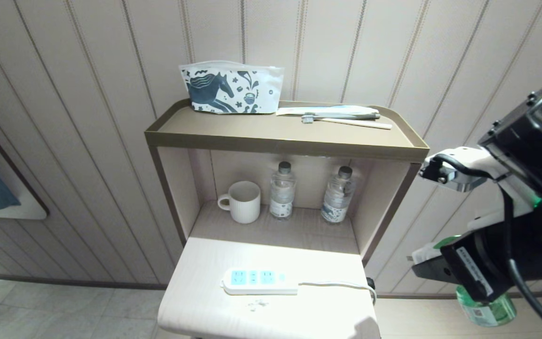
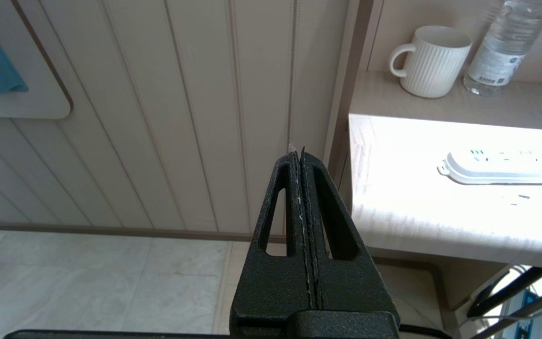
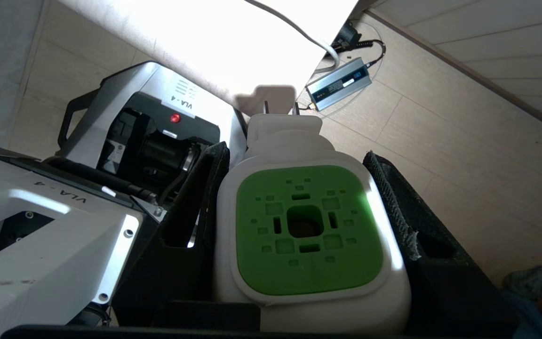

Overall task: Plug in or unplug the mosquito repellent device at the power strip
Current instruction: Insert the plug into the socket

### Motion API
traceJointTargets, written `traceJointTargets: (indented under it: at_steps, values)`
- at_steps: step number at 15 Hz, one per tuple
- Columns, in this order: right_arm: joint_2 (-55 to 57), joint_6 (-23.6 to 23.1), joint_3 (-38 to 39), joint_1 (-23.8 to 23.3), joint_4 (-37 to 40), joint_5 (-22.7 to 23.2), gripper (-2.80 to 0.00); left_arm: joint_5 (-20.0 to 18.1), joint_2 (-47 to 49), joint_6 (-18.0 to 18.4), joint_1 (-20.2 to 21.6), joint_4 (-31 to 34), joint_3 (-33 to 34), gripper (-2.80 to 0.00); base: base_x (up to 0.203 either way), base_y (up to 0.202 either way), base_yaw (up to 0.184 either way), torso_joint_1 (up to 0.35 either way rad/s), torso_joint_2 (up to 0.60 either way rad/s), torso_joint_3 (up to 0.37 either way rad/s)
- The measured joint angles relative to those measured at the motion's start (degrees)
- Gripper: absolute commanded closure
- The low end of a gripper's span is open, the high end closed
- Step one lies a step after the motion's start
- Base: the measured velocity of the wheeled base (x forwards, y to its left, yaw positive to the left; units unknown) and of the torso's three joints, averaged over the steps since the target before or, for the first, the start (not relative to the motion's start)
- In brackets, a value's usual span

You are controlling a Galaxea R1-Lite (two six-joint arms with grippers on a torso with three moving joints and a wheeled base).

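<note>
The right gripper (image 3: 299,221) has its jaws part-open and clamped on the mosquito repellent device (image 3: 306,230), one black finger pressing each white flank so the green vented top faces the wrist camera. That side grip leaves the plug end free: two metal prongs (image 3: 280,107) poke out past the fingertips, pointing toward the bright edge of the lower shelf. In the head view the device's green bottle (image 1: 487,310) hangs low, off the shelf's right side, well apart from the sockets.

The power strip (image 1: 259,281) lies flat near the front edge of the lower shelf (image 1: 205,301), long axis running side to side, three blue socket panels facing up and nothing plugged in, its cord (image 1: 337,284) trailing off the right edge. So this looks like a plug-in: I'd say the prongs must turn downward over a socket.

The left gripper (image 2: 301,160), jaws pressed together and empty, is parked off the shelf's left side.
</note>
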Motion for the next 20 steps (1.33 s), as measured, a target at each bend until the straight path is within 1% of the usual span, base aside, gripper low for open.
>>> traceJointTargets:
  at_steps: [6,10,15,20]
  values:
    - [2.09,1.84,1.35,0.59,-1.46,1.32,0.00,0.00,0.00,-0.02,0.00,0.00,0.00,0.00,0.000,0.000,0.000,0.000,0.00,0.000]
    - [3.25,5.28,1.70,4.07,-1.46,2.42,0.00,-0.01,0.00,-0.02,0.00,0.00,0.00,0.00,0.000,0.000,0.000,0.000,0.00,0.000]
    - [5.18,5.35,1.38,5.35,-1.51,2.52,0.00,0.00,0.00,-0.01,0.00,0.01,0.00,0.00,0.000,0.000,0.000,0.000,0.00,0.000]
    - [6.17,5.40,1.33,5.59,-1.67,2.61,0.00,-0.04,0.00,0.00,0.00,0.01,0.00,0.00,0.000,0.000,0.000,0.000,0.00,0.000]
